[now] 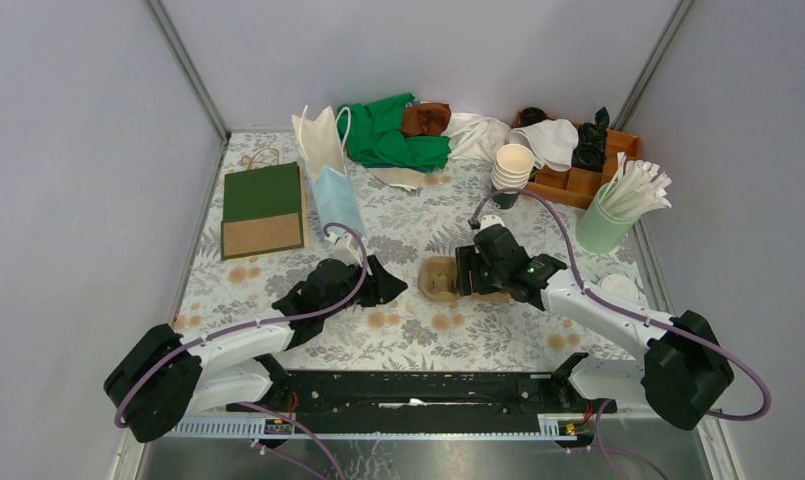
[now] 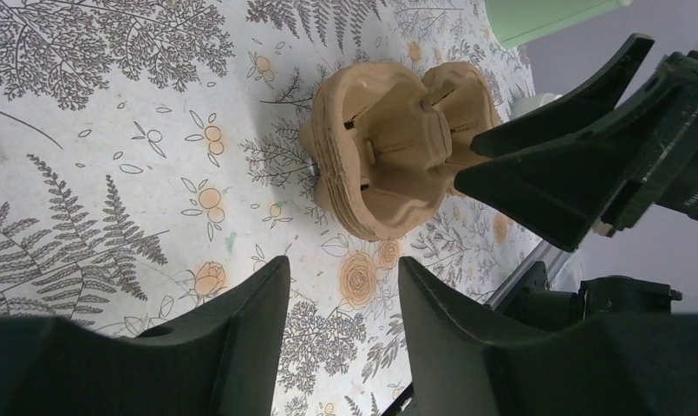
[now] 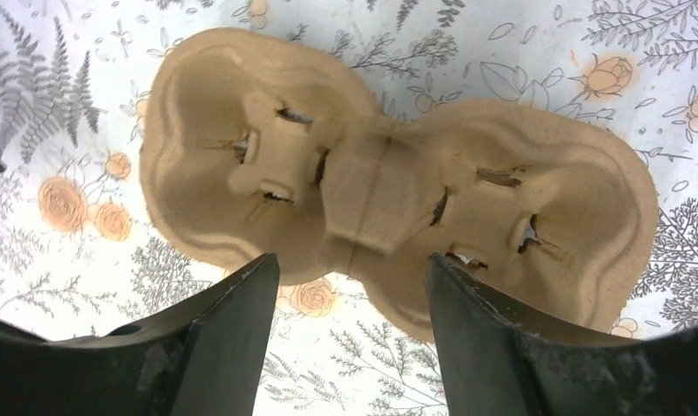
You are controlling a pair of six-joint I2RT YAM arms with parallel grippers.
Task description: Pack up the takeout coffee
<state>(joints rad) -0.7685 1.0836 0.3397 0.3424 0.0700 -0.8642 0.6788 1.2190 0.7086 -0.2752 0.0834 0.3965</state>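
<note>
The left arm [image 1: 228, 345] and right arm [image 1: 603, 312] have white tubular links between chunky black joint housings, each with a lilac cable [image 1: 556, 212]. The left gripper [image 1: 390, 287] and right gripper [image 1: 462, 272] have matte black tapered fingers [image 2: 241, 334]. A green light [image 1: 529, 268] dots the right wrist.

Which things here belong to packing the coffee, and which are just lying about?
Job: tray, left gripper, right gripper.
Lying about: cup stack, green cloth, straw holder, wooden box, flat bags.

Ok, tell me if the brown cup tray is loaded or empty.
Empty: both wells of the cup tray are bare in the right wrist view, no cup seated.
</note>
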